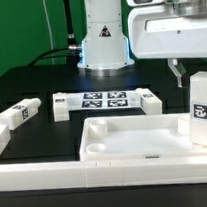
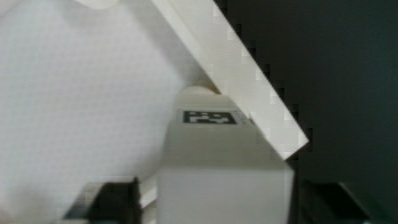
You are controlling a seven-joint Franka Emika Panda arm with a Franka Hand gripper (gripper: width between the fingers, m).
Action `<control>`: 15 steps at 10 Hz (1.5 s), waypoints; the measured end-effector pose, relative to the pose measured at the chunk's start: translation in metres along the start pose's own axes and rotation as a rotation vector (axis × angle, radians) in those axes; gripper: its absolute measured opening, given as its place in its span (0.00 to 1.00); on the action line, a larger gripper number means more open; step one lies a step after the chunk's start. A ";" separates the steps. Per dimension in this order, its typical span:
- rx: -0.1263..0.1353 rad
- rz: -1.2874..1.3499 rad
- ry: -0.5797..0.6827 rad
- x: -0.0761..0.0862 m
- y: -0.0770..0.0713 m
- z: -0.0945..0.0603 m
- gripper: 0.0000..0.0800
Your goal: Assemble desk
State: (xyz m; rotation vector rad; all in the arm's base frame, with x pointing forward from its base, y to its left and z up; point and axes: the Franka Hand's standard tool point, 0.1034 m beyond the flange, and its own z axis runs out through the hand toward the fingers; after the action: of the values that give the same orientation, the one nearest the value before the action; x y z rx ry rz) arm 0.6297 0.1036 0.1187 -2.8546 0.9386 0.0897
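At the exterior view's right end of the wide white plastic desk panel [image 1: 134, 139] with its raised rim, I see one short square white leg [image 1: 202, 110] standing upright, tag facing out. The gripper [image 2: 222, 205] straddles that leg from above, its dark fingers [image 2: 116, 198] closed on the leg. Beyond the panel, three more white tagged legs [image 1: 20, 114] lie on the black surface [image 1: 40, 91], two flanking the marker board [image 1: 104, 99].
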 end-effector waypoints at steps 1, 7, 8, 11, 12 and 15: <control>0.000 -0.040 0.000 -0.004 -0.004 0.001 0.76; -0.002 -0.612 -0.003 -0.007 -0.005 0.003 0.81; -0.002 -0.705 -0.003 -0.005 -0.003 0.003 0.81; -0.009 -0.946 0.003 -0.001 -0.001 0.001 0.81; -0.016 -1.042 0.010 0.001 -0.001 0.001 0.81; -0.024 -1.211 0.011 0.006 0.004 0.001 0.78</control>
State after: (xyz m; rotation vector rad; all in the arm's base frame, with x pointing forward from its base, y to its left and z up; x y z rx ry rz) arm 0.6320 0.0977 0.1168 -2.8964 -0.8573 -0.0469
